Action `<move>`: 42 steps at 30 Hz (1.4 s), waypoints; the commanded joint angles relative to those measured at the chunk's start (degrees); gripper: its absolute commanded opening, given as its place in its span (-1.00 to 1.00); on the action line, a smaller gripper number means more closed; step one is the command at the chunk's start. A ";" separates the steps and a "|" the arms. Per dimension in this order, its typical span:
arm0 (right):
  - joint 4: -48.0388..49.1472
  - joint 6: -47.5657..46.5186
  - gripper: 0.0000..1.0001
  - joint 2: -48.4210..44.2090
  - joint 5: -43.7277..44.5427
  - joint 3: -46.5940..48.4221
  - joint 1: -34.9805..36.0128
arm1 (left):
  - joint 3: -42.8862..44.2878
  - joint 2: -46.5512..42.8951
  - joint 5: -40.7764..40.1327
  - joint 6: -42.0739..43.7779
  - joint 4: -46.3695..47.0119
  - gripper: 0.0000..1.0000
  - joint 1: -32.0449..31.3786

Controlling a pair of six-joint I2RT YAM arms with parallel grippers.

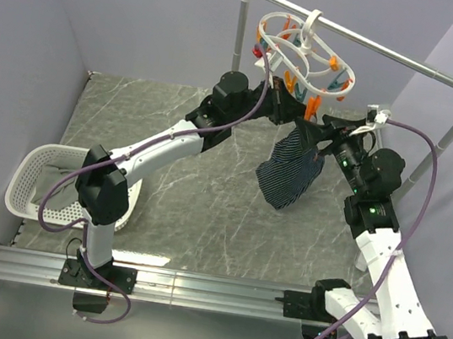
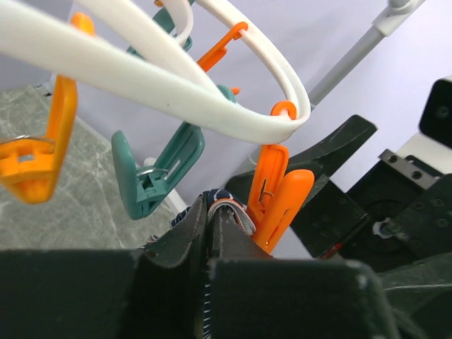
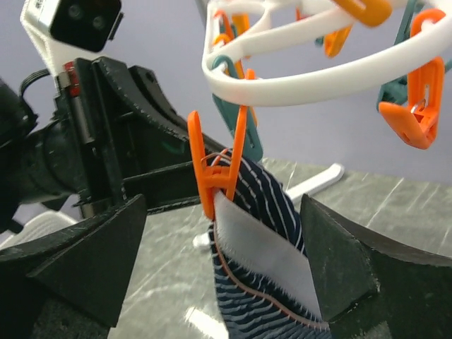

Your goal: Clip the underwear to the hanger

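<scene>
Left wrist: left jaws tight on underwear [image 1: 292, 172]; right jaws apart, underwear between

underwear [image 2: 226, 203] mostly hidden btwn the fingers of the left gripper [image 2: 210, 220] in left wrist view — its lower part cut off by the bottom edge in right wrist view, hanger [image 3: 318, 81] ring cropped at top there.

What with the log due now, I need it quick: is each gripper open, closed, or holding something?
Left gripper: closed on the underwear.
Right gripper: open, fingers either side of the orange peg and underwear, gripping nothing.
</scene>
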 commanded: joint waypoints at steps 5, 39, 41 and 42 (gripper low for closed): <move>-8.09 1.78 0.96 -3.67 -9.47 2.87 -4.15 | -2.74 -4.78 1.10 2.19 4.38 -0.64 0.44; 5.70 2.58 0.79 7.56 -22.39 9.71 -21.38 | -23.22 -19.10 10.15 4.03 11.76 0.31 12.47; 6.67 2.31 0.74 9.32 -22.31 10.94 -21.64 | -23.66 -19.46 10.94 4.21 12.37 0.31 12.74; 7.20 1.96 0.71 9.94 -22.05 11.30 -21.64 | -24.10 -19.72 12.25 4.39 12.98 0.29 13.00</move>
